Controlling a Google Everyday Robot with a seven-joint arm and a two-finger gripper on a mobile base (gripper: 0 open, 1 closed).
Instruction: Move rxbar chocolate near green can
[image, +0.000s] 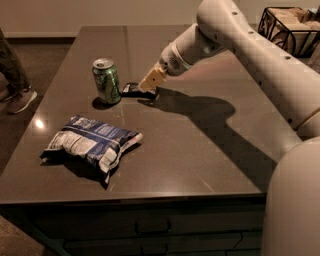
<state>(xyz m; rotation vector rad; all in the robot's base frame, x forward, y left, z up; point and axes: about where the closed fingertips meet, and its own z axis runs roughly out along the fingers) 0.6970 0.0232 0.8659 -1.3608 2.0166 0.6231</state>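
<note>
The rxbar chocolate (129, 90) lay between my gripper (151, 80) and the green can (107, 80), toward the bench's (200, 155) far edge; hold unclear.

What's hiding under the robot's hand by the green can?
The gripper hangs over the rxbar chocolate, a dark flat bar on the table beside the green can. The gripper covers part of the bar's middle, so that part is hidden.

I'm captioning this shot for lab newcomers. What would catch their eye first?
The big white arm reaches in from the right, its gripper low over the dark table, at the rxbar chocolate lying just right of the green can. Toward the front left lies a crumpled blue-and-white chip bag.
</note>
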